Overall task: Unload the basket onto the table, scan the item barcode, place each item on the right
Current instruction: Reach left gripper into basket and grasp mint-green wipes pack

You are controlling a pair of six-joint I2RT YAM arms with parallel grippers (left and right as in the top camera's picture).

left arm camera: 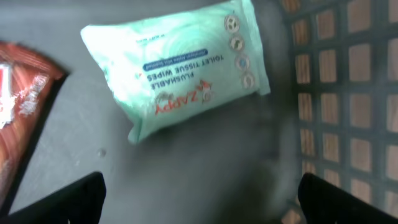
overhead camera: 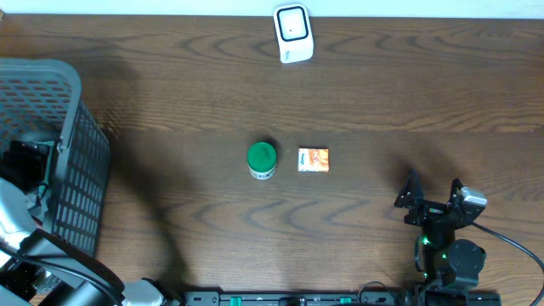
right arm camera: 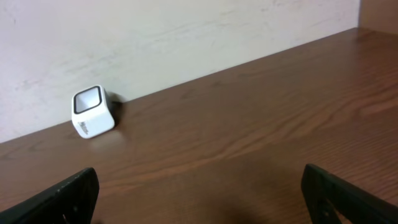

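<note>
Grey mesh plastic basket (overhead camera: pixel 81 161): left gripper (left arm camera: pixel 205 199) positioned inside, jaws spread wide, nothing held. Mint-green soft wipes pack (left arm camera: pixel 180 68) seen lying on basket floor, not yet grasped. White cube scanner (overhead camera: pixel 293 34) well right of basket, unused. Right gripper (overhead camera: pixel 434 184) farther right, spread, empty. Task judged barely begun.

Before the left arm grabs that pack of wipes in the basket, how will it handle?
The wipes pack looks like a soft film pouch, so it will probably flex rather than stay stiff. Its glossy wrapper may be slippery. Lying flat, it seems unlikely to roll.
</note>
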